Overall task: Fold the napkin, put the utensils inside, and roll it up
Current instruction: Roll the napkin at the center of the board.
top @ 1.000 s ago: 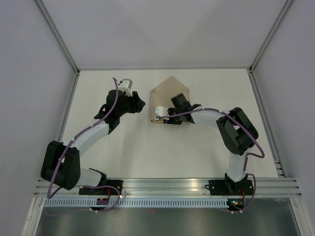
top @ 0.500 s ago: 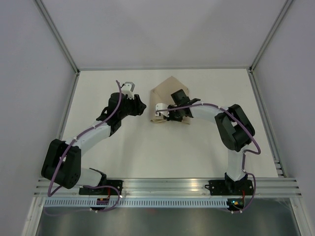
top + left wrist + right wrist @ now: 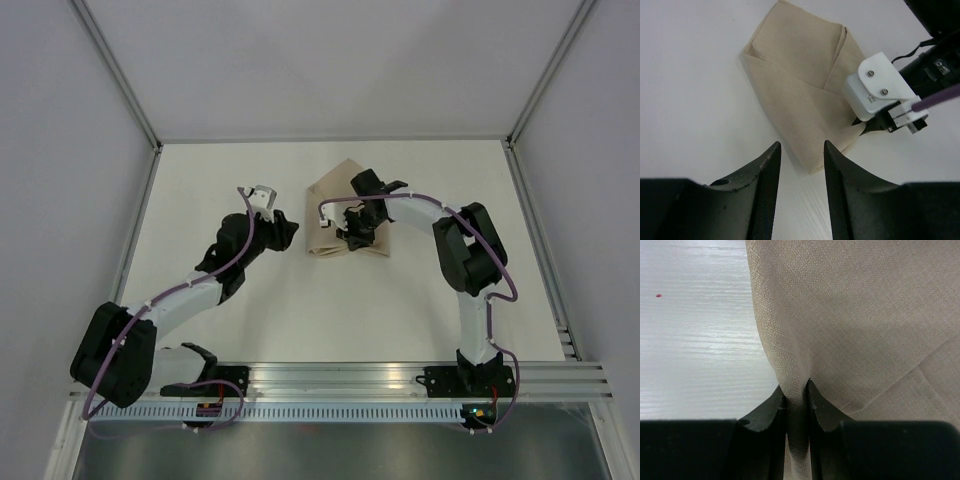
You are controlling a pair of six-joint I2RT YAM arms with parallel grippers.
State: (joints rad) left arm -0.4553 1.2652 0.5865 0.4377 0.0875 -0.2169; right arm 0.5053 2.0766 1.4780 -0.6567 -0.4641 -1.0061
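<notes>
1. The right end effector (image 3: 796, 390) is pinching a raised ridge of the napkin (image 3: 855, 315), its two dark fingers (image 3: 765, 412) nearly together with only the cloth between them.
2. The left end effector (image 3: 801, 150) is holding nothing. Its fingers are standing apart with a moderate gap, hovering just beside the napkin's left edge (the gap frames bare desk (image 3: 300, 300) and a corner of the cloth).
3. The napkin is lying folded on the far middle of the desk, between the two end effectors. It is showing overlapping layers, and its pointed end is facing the far edge.
4. The right arm (image 3: 465, 250) is reaching in over the napkin's near right part, while the left arm (image 3: 190, 290) is stretching diagonally toward its left side.
</notes>
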